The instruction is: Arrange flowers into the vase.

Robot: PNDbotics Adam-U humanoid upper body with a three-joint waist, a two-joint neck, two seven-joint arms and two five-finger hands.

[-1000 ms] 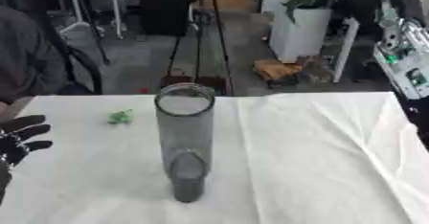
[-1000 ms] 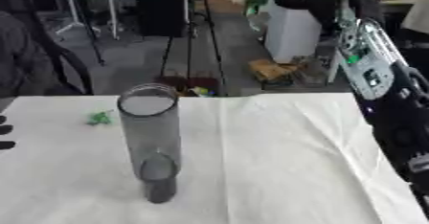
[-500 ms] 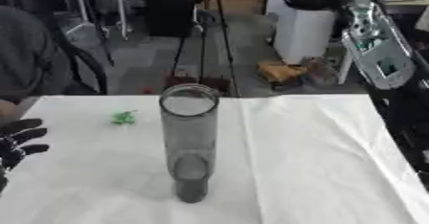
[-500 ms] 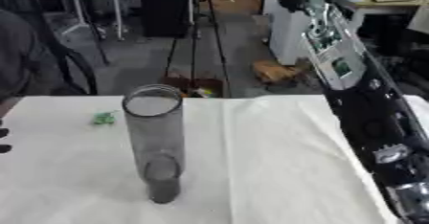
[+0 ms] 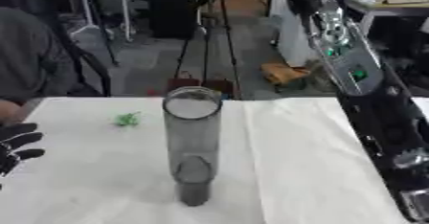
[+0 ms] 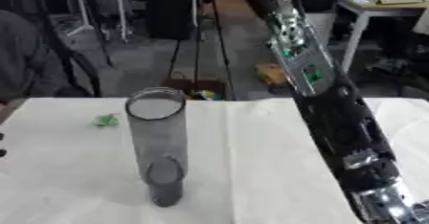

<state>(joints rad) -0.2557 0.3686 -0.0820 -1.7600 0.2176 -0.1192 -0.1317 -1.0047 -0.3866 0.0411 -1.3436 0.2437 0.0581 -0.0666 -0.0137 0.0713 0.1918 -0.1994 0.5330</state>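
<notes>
Your vase (image 5: 193,144), a tall, clear grey-tinted cylinder, stands upright on the white tabletop (image 5: 301,170) just left of the frame's centre. Its open rim is toward the middle of the frame and its darker base sits near the lower edge. Nothing shows inside it.

The only green thing on the tabletop is a small leafy scrap (image 5: 127,119) at mid-left, well apart from the vase and nearer the far edge of the cloth. You cannot tell from here whether it is a flower or just a sprig.

Your left hand (image 5: 15,144) shows at the left edge of the frame, low down, resting over the tabletop with its black fingers spread and relaxed, grasping nothing. It is near the green scrap but not touching it, and well apart from the vase.

Your right arm (image 6: 335,117) runs as a long black and silver diagonal from the top centre of the frame down to the lower right corner, crossing above the right part of the tabletop. A silver panel with small green lights sits on its upper stretch. The hand at its end lies beyond the frame's edge in both views, so its state cannot be told. The arm passes to the right of the vase without touching it.

Beyond the far edge of the tabletop you see a grey floor and tripod legs (image 5: 205,50).
</notes>
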